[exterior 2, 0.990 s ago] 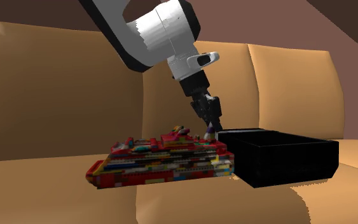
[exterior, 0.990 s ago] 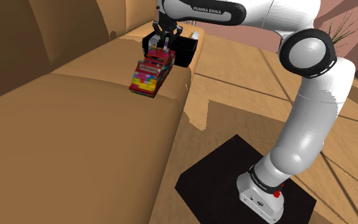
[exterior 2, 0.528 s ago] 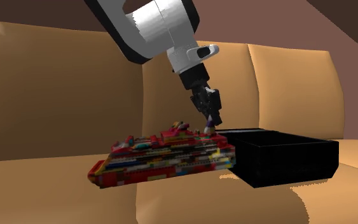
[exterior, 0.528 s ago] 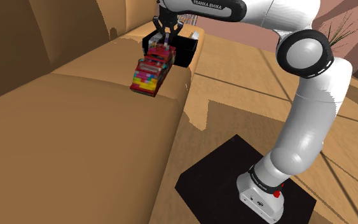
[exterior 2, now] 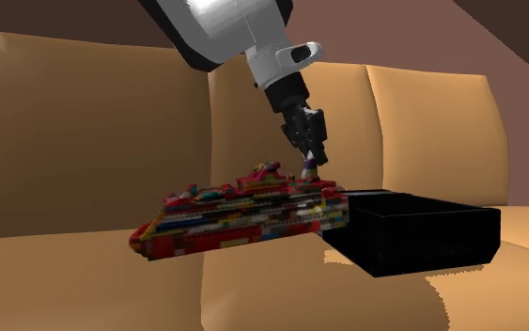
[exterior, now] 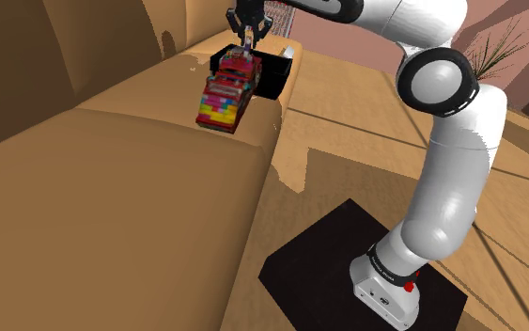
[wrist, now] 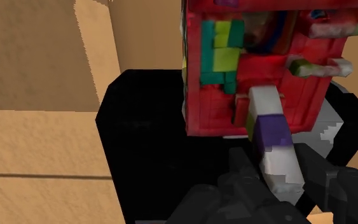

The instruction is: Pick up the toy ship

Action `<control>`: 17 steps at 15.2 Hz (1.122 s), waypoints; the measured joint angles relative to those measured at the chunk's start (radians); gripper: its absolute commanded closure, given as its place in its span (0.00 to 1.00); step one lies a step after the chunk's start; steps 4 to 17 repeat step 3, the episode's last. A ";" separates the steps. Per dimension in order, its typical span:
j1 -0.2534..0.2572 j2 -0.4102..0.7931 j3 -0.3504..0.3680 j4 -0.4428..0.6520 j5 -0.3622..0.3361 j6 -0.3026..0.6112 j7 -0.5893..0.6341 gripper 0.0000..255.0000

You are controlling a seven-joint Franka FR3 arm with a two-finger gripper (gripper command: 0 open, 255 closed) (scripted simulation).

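**Item: toy ship** (exterior: 225, 98) (exterior 2: 241, 222). Brick-built, with a red hull and many-coloured decks. It hangs just above the seat of a tan sofa (exterior: 102, 197), with its shadow on the cushion below. The end by the hand rides higher and the far end droops.

**Hand** (exterior 2: 309, 166) (wrist: 278, 167). The jaws are narrow, clamped on a small white-and-purple post (wrist: 269, 137) that rises from the ship's deck. The wrist view shows the post pinched between the two black fingers (wrist: 320, 168).

**Step in hand:** the lift. The grasp looks made and the ship appears clear of the cushion.

**Next move:** a steady, straight rise. The grip is on one thin post at one end, so the long hull can probably swing or pivot. A slow pull with the fingers kept tight seems wise.

**Nearby:**
- Black box (exterior 2: 422, 235) (exterior: 273, 73). It stands on the seat just beside the ship's held end. It is the nearest obstacle, and sideways travel toward it risks a knock.
- Sofa backrest (exterior 2: 84, 122). It rises behind the ship.
- Stand (exterior: 328, 254). It sits on the floor, well apart.
- Plant (exterior: 497, 47). It is far off.
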 measured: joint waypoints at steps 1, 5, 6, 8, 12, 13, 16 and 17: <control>0.006 0.006 -0.001 0.025 -0.003 -0.017 -0.006 1.00; 0.018 0.018 -0.002 0.068 -0.008 -0.046 -0.017 1.00; 0.018 0.018 -0.002 0.068 -0.008 -0.046 -0.017 1.00; 0.018 0.018 -0.002 0.068 -0.008 -0.046 -0.017 1.00; 0.018 0.018 -0.002 0.068 -0.008 -0.046 -0.017 1.00; 0.018 0.018 -0.002 0.068 -0.008 -0.046 -0.017 1.00; 0.018 0.018 -0.002 0.068 -0.008 -0.046 -0.017 1.00; 0.018 0.018 -0.002 0.068 -0.008 -0.046 -0.017 1.00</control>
